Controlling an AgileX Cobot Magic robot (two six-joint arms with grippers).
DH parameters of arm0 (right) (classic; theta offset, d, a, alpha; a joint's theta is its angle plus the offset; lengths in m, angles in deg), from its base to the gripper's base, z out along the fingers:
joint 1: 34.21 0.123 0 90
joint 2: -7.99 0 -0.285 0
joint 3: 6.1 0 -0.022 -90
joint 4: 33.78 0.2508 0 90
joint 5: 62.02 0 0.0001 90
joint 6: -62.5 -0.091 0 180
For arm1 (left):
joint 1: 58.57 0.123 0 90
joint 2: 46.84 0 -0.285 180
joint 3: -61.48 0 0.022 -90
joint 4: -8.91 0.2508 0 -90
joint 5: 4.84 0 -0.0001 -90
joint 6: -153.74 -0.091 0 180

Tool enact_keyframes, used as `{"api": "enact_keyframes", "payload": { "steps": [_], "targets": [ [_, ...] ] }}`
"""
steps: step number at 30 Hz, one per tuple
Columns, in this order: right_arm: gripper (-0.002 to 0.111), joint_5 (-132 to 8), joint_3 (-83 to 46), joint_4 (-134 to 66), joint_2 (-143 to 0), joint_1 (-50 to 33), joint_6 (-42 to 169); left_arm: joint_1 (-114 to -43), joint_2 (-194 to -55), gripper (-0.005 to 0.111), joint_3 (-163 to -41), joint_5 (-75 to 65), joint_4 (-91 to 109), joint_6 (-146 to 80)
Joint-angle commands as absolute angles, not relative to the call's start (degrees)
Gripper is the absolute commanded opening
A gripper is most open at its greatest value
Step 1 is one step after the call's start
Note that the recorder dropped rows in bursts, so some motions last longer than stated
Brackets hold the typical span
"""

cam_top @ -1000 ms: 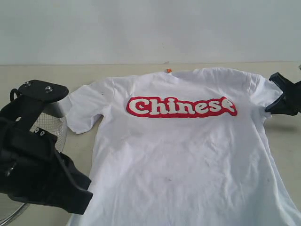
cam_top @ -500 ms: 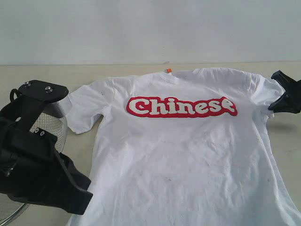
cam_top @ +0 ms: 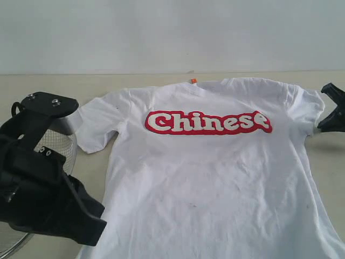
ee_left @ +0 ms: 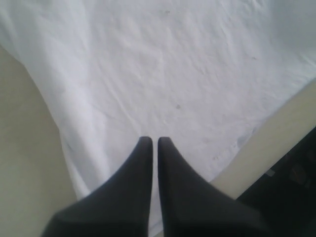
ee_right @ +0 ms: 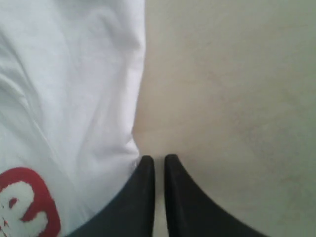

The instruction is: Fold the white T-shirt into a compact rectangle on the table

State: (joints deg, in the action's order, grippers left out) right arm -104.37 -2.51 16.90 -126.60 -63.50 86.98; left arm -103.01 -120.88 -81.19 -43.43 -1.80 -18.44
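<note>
My left hand [ee_left: 153,140] hovering over white T-shirt [cam_top: 215,178], lower left of frame, pressed together, empty. My right hand [ee_right: 159,159] hanging at right edge, beside it, pressed together above desk [cam_top: 54,86].

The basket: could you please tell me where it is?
In the exterior view, the basket sits on the table at left, partly hidden by the left arm, beside the shirt sleeve.

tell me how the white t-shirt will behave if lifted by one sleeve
Probably floppy: the white T-shirt lies flat with soft wrinkles, so it should sag from any pinch. Likely light, being thin cloth. Pushed, it may bunch rather than slide across the table.
</note>
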Motion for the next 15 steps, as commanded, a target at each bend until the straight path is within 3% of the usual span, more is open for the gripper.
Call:
{"api": "enact_keyframes", "payload": {
  "steps": [1, 2, 3, 6, 15],
  "targets": [
    [0.038, -106.8, -2.8, 18.4, -125.6, -63.7, 90.4, -103.1, -120.6, 0.005, -81.6, -42.6, -2.2, -18.3],
    [0.061, -107.2, -2.8, 18.9, -125.6, -63.7, 90.5, -103.1, -120.6, 0.005, -81.6, -42.6, -2.2, -18.3],
    [0.067, -107.3, -2.8, 19.3, -125.6, -63.7, 91.0, -103.1, -120.6, 0.005, -81.6, -42.6, -2.2, -18.3],
    [0.054, -106.6, -2.8, 20.2, -125.7, -63.1, 91.5, -103.1, -120.6, 0.005, -81.6, -42.7, -2.2, -18.3],
    [0.054, -102.4, -2.8, 23.5, -128.3, -59.6, 91.3, -103.1, -120.6, 0.005, -81.6, -43.9, -2.2, -18.5]
  ]
}}
